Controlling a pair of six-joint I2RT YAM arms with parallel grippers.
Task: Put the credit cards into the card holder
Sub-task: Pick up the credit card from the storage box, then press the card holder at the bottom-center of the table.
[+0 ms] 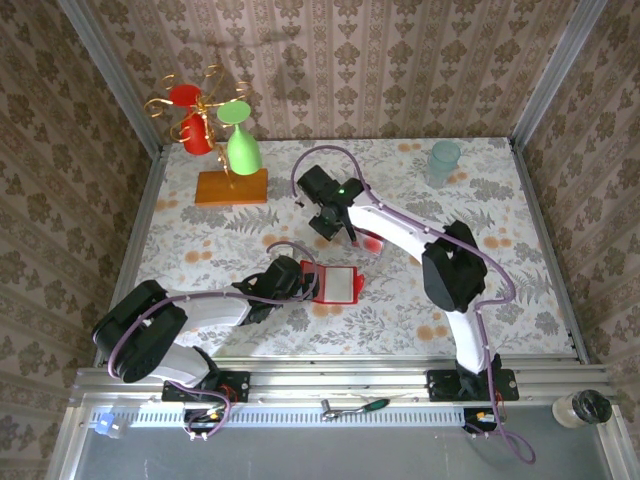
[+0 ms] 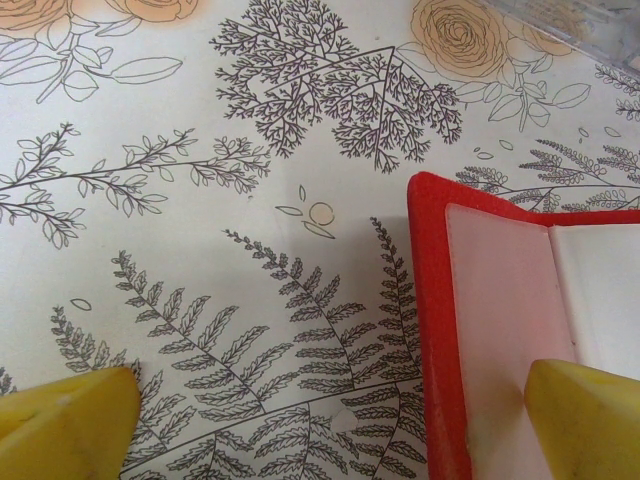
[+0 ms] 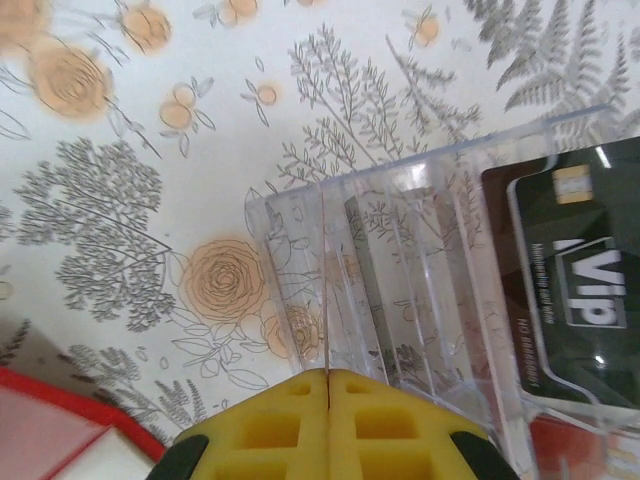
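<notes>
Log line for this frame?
left gripper: jaws open, straddling holder edge | right gripper: jaws shut, at tray | black card: in tray

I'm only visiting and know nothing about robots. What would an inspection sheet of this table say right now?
Surface: floral tablecloth, lying flat.
Job's things: red card holder lies open near the middle; black card in the clear tray just beyond it.
Clutter: cup stand hung with red and green cups, back left; pale cup, back right; jar and hand tool by the front rail.
Grippers: left gripper open, one fingertip over the card holder; right gripper shut at the tray's edge, unclear whether pinching anything.
Cables: purple cables loop along both arms.
Surroundings: patterned walls on three sides.
</notes>
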